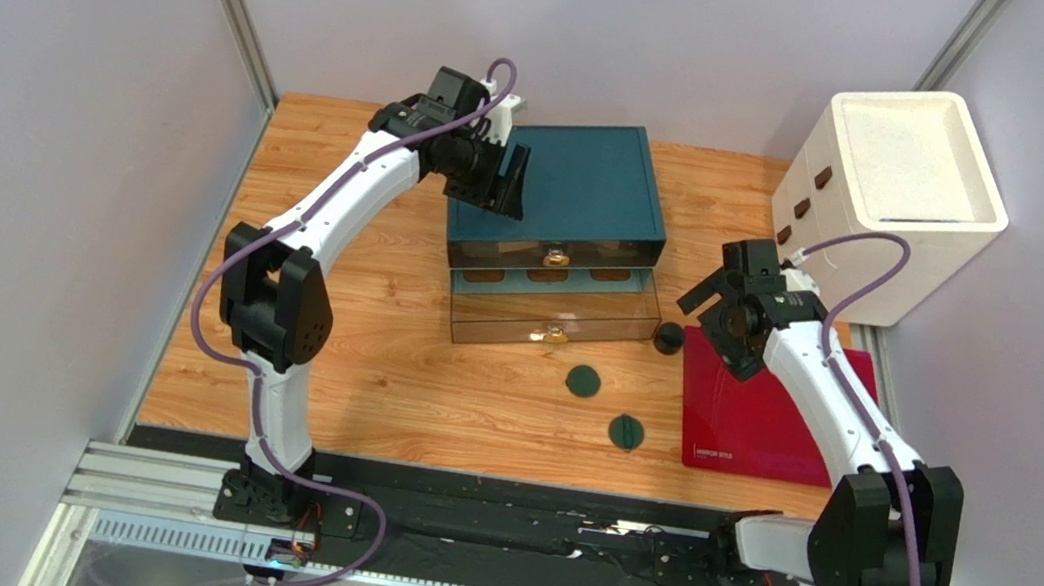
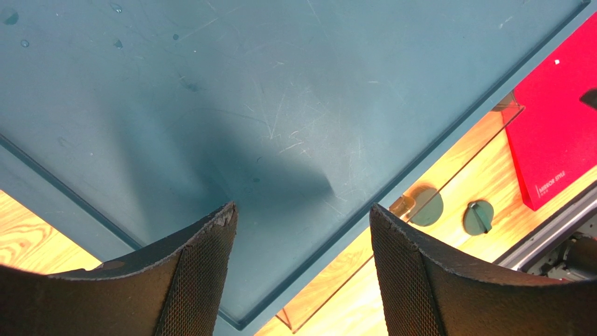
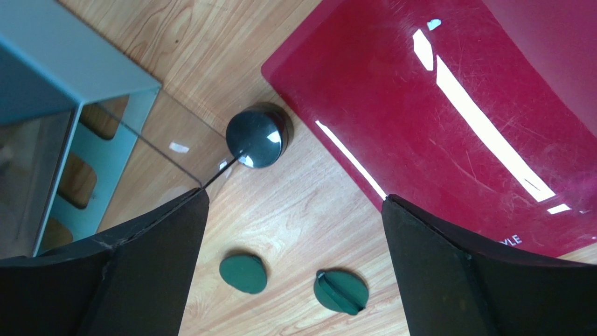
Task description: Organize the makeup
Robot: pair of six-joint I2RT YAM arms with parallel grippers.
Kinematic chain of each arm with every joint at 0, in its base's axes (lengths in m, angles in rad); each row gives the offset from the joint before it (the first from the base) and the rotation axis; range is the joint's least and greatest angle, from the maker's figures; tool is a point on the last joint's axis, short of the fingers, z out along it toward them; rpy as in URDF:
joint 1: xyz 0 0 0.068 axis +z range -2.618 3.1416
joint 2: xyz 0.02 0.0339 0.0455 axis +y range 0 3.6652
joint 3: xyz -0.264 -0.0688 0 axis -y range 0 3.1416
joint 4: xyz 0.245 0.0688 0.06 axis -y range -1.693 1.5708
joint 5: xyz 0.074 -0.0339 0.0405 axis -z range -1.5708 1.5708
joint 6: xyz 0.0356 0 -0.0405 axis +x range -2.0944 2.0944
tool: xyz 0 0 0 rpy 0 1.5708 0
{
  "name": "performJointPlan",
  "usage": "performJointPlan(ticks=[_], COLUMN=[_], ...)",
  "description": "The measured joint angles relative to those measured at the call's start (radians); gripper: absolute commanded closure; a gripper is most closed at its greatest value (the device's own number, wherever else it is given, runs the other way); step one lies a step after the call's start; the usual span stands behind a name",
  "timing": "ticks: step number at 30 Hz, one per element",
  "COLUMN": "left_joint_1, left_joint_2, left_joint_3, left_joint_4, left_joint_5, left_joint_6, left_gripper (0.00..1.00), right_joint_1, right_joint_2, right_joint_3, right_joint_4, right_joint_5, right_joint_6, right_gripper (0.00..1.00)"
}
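Note:
Two dark green discs [image 1: 582, 383] [image 1: 627, 433] lie on the wood table in front of the teal box [image 1: 580, 187]. A small black jar [image 1: 666, 340] stands between the box's pulled-out clear drawer [image 1: 553, 316] and the red mat [image 1: 771, 409]. My right gripper [image 1: 713, 306] hovers open and empty just above the jar; its view shows the jar [image 3: 256, 138] and both discs [image 3: 243, 272] [image 3: 341, 291]. My left gripper [image 1: 503, 177] is open and empty over the box's lid [image 2: 280, 105]. The cream bottle and the tubes are out of view.
A white drawer cabinet [image 1: 898, 191] stands at the back right. Only the lower clear drawer sticks out of the teal box's front, with brown shapes showing below the upper one [image 1: 546, 274]. Grey walls close in left, right and back.

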Motion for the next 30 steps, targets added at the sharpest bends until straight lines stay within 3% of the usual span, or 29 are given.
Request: performJointPlan(ticks=[16, 24, 28, 29, 30], left_joint_1=[0.000, 0.001, 0.003, 0.003, 0.003], left_joint_2=[0.005, 0.006, 0.007, 0.008, 0.009], left_joint_3=[0.008, 0.009, 0.012, 0.013, 0.013], left_joint_4=[-0.005, -0.006, -0.007, -0.008, -0.008], left_joint_5=[-0.007, -0.008, -0.008, -0.008, -0.008], left_joint_6=[0.021, 0.024, 0.024, 0.024, 0.024], left_gripper=[0.24, 0.24, 0.24, 0.24, 0.24], right_joint_1=[-0.056, -0.057, -0.063, -0.063, -0.063], right_joint_2=[0.327, 0.423, 0.450, 0.453, 0.456], right_joint_3=[0.107, 0.122, 0.122, 0.122, 0.122], right_joint_4=[0.043, 0.077, 0.084, 0.087, 0.091], right_joint_5=[-0.121, -0.160, -0.177, -0.185, -0.192], right_joint_6=[0.095, 0.145, 0.161, 0.165, 0.167], right_gripper=[0.02, 0.14, 0.37, 0.58, 0.66])
